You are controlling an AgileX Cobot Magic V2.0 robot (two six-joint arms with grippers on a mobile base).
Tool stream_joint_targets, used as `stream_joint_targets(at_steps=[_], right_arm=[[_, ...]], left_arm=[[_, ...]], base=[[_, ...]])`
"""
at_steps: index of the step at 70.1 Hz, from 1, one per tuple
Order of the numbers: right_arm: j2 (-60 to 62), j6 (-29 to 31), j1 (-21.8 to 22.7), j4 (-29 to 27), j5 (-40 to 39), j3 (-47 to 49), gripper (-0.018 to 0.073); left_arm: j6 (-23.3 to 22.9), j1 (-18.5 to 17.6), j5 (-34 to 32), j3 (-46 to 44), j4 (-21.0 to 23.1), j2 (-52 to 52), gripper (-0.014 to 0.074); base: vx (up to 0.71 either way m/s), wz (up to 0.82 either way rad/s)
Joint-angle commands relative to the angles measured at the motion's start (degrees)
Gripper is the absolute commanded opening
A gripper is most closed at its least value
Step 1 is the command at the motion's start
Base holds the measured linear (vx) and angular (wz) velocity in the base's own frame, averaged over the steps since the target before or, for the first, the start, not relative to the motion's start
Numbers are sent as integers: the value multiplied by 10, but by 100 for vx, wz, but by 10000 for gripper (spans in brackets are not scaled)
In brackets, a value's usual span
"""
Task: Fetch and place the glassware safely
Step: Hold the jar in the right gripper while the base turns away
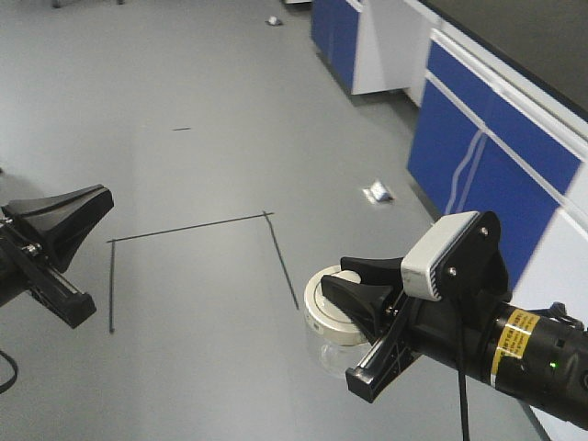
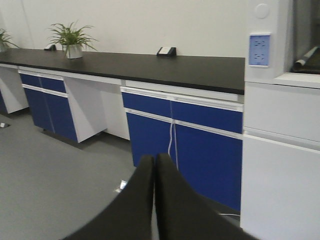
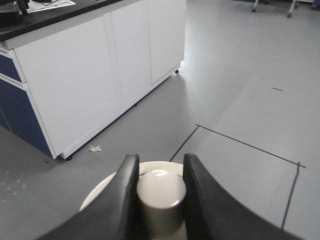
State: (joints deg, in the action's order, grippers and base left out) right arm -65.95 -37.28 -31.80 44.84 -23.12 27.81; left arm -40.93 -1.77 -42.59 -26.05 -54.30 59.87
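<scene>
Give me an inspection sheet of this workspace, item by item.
Surface: grey floor, with dark tape lines marking a partial box.
Job's things: glass jar, cream lid on, gripped by its knob.
Clutter: crumpled scraps on the floor.
Grippers: right claw shut on the jar's knob; left claw shut, empty.
Cables: black cable hangs behind the right claw.
Surroundings: blue-and-white cabinets, black countertop, potted plant.

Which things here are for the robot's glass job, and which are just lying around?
For the job: small squat clear glass jar with a cream-white round lid; black right gripper, shut on its knob.

Just lying about: crumpled silvery scrap on the floor; small white scrap farther off; green potted plant on the black countertop.
</scene>
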Motion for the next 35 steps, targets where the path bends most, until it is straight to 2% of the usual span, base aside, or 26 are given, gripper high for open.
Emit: stream_joint_targets(at_steps=[1, 35], right_arm=[[10, 6, 0, -11, -47, 21, -1], [10, 6, 0, -11, -47, 21, -1]], left_arm=[[-6, -4, -31, -13, 23, -7, -7], [-6, -4, -31, -13, 23, -7, -7]], base=[[30, 40], [42, 28]])
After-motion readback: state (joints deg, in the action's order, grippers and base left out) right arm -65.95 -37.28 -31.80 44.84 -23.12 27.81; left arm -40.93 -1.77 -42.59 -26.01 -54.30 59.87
